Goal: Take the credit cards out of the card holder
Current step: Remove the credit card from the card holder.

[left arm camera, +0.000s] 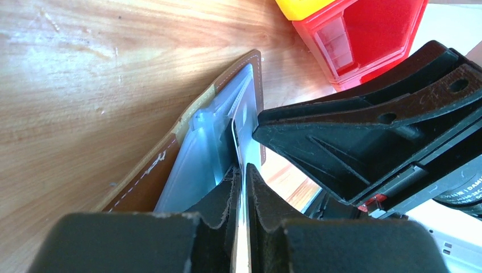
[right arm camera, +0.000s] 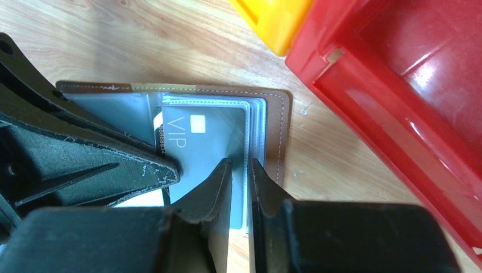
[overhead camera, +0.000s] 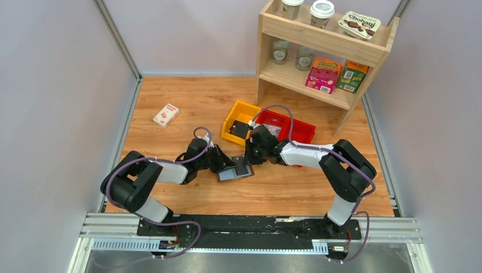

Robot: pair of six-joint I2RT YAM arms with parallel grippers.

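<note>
The brown card holder [overhead camera: 233,174] lies open on the wooden table between my two grippers. It also shows in the left wrist view [left arm camera: 142,176] and the right wrist view [right arm camera: 278,131], with grey-blue panels and clear sleeves. A grey card marked VIP [right arm camera: 210,133] sits in the sleeves, its left edge sticking out. My left gripper [overhead camera: 225,165] [left arm camera: 243,170] is closing on that card's thin left edge. My right gripper [overhead camera: 248,164] [right arm camera: 241,169] is closing on the right edge of the clear sleeves. The two grippers nearly touch over the holder.
A yellow bin [overhead camera: 233,112] with a black object in it and a red bin [overhead camera: 304,128] stand just behind the grippers. A white-and-red small box [overhead camera: 165,115] lies at the back left. A wooden shelf [overhead camera: 324,54] with jars and boxes stands at the back right.
</note>
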